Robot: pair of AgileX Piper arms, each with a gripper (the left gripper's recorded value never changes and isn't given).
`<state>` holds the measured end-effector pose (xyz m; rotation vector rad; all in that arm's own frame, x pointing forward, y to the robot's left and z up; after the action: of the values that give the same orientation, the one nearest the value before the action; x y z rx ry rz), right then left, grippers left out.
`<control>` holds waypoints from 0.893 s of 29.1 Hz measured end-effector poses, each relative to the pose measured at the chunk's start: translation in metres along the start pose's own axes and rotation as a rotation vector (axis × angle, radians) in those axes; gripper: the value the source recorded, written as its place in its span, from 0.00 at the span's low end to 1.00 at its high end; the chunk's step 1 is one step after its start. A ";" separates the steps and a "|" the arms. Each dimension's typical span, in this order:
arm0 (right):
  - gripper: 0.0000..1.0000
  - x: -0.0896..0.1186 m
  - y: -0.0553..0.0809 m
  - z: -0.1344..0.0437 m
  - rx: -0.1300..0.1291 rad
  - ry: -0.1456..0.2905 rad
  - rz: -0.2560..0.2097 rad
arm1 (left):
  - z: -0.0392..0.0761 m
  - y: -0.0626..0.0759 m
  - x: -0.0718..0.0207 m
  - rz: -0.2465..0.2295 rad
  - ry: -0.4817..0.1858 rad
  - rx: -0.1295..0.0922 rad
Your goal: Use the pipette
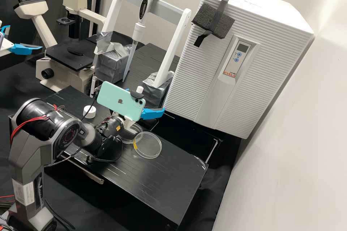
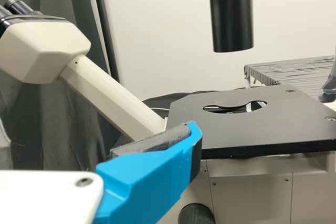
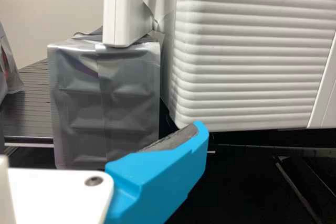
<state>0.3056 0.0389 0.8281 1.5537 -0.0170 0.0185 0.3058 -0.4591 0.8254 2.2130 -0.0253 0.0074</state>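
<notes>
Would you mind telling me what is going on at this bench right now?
Nothing is held yet. The grey-and-white pipette hangs untouched on its white frame stand. The right gripper sits open over the black bench by the clear round petri dish; the left gripper is open beside the beige microscope.

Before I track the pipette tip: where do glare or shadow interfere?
High view: a bright patch washes the wall at upper right, the petri dish rim glints on the black bench, the pipette is evenly lit. Left wrist view: even light on the microscope stage. Right wrist view: deep shadow under the ribbed white cabinet.
</notes>
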 end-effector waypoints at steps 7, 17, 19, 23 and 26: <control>1.00 0.000 0.000 0.000 0.000 0.000 0.000 | 0.000 0.000 0.0000 0.000 0.000 0.000; 1.00 0.000 0.000 0.000 0.000 0.000 0.000 | 0.028 0.004 -0.0040 0.014 -0.094 -0.004; 1.00 0.000 0.000 0.000 0.000 0.000 0.000 | 0.039 0.009 -0.0075 0.030 -0.135 -0.005; 1.00 0.000 0.000 0.000 0.000 0.000 0.000 | 0.061 0.024 -0.0137 0.078 -0.224 -0.009; 1.00 0.000 0.000 0.000 0.000 0.000 0.000 | 0.075 0.035 -0.0186 0.109 -0.294 -0.036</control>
<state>0.3056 0.0389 0.8281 1.5537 -0.0170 0.0185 0.2862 -0.5396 0.8080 2.1567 -0.3065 -0.2559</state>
